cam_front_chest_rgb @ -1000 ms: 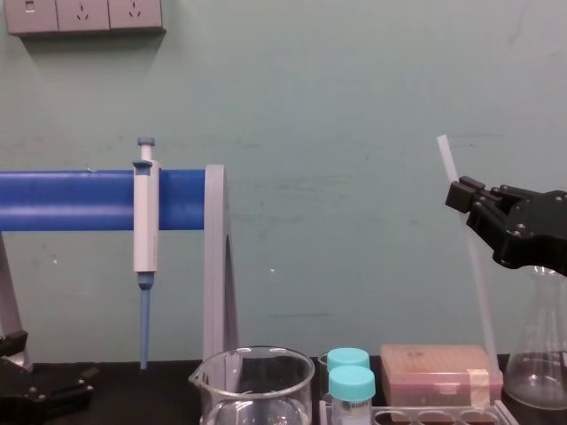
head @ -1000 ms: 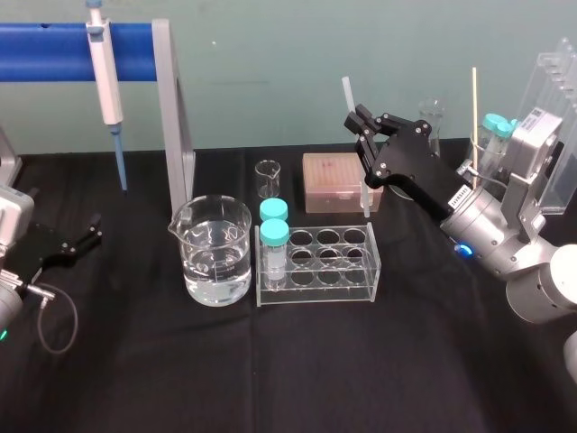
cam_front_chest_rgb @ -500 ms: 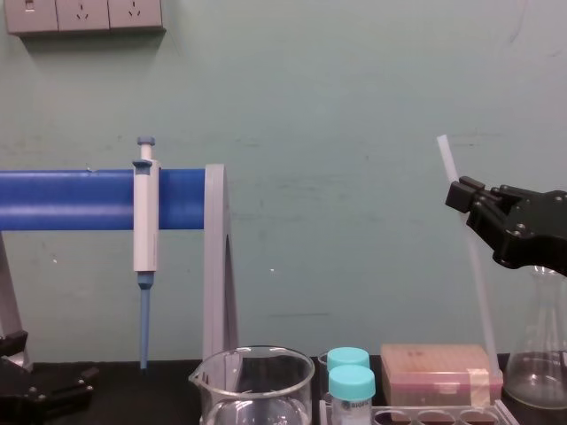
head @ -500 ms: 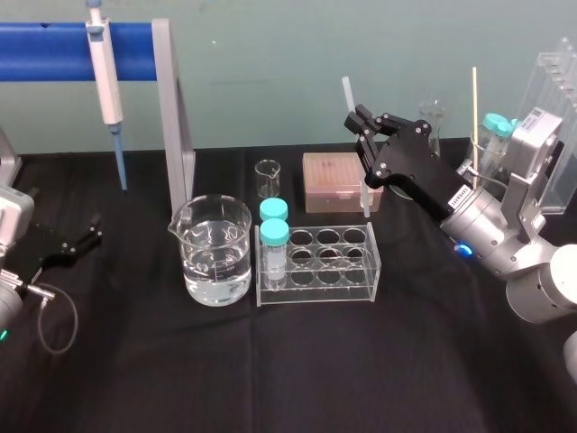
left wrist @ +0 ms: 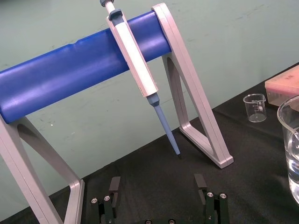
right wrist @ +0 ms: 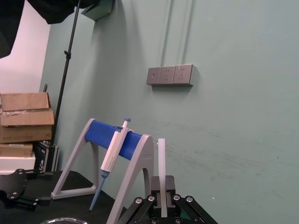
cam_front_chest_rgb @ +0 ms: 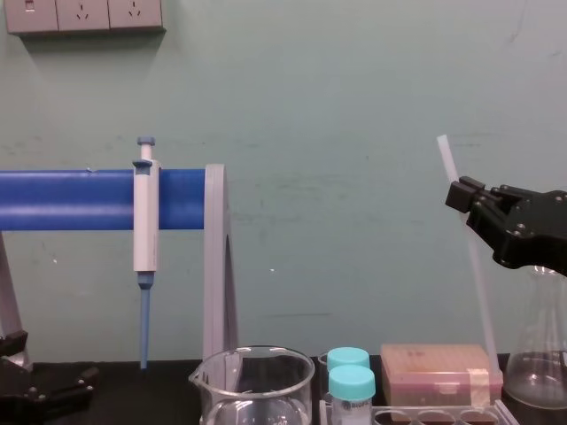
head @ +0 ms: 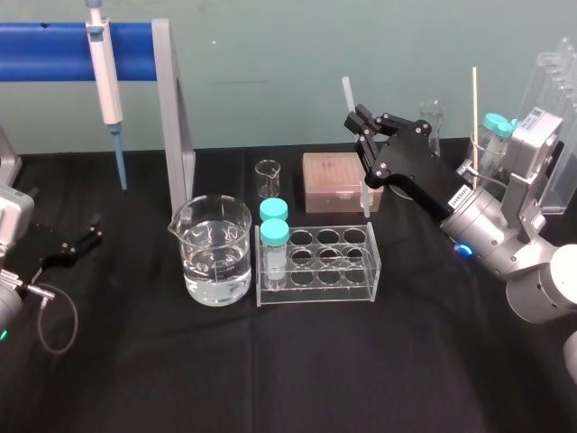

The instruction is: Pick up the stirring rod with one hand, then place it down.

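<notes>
Stirring rod (cam_front_chest_rgb: 474,283) clamped in right gripper (head: 356,120)
Long axis near upright, top tipped slightly leftward; left gripper (left wrist: 157,183) lies parked on the bench (head: 315,361), fingers apart.

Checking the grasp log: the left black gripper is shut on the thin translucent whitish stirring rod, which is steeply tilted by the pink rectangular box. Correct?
Wrong arm. The head view shows the right gripper shut on the thin translucent whitish stirring rod, which is steeply tilted by the pink rectangular box. The left gripper sits open at far left.
</notes>
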